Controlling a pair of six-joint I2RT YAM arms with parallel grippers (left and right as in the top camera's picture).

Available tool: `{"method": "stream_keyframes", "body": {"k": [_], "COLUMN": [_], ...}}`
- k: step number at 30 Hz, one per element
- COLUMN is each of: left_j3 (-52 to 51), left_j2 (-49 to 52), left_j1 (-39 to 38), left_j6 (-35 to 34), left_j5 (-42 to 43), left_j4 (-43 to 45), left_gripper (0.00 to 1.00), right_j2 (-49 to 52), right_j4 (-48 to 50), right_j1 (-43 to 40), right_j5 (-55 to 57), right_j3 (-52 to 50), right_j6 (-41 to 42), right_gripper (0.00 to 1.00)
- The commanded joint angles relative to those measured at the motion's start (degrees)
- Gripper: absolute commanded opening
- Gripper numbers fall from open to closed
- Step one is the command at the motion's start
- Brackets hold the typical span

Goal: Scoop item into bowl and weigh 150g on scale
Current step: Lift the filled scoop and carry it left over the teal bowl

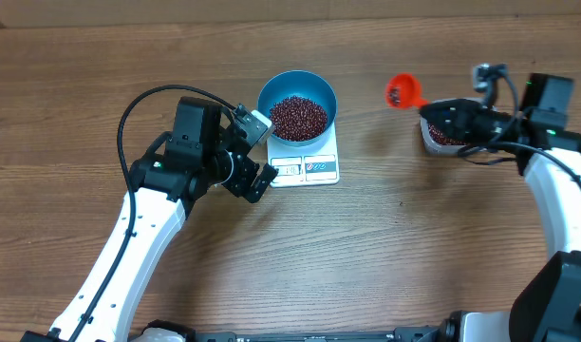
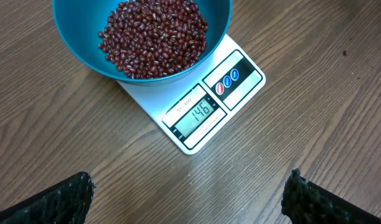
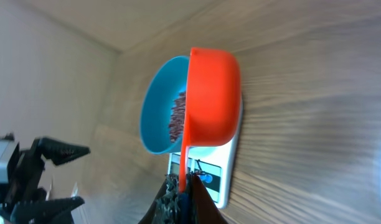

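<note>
Wooden table carries one scale under one bowl of beans; left claw wide, right claw pinching one scoop.

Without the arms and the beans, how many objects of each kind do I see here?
blue bowl: 1
white scale: 1
orange scoop: 1
tub: 1
total: 4
</note>
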Motion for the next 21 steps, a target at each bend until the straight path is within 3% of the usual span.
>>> {"method": "stream_keyframes", "body": {"k": [1, 12, 21], "left_j3": [-0.09, -0.09, -0.09], "left_j2": [-0.85, -0.85, -0.85], "left_j1": [-0.39, -0.39, -0.39], "left_j6": [1.09, 1.09, 1.09], "left_j5": [1.03, 1.03, 1.01], "left_j4": [0.04, 0.04, 0.04], "left_gripper": [1.0, 1.0, 1.0], "right_j2": [-0.33, -0.33, -0.31], "right_j4": [2.6, 11.65, 11.69], "right_j1": [4.42, 19.02, 27.65], "right_j5": [-0.13, 20.85, 31.34], "right_j3": [1.64, 1.64, 1.57], "right_j6": [0.22, -0.76, -15.82], "right_gripper": [0.04, 0.04, 0.04]}}
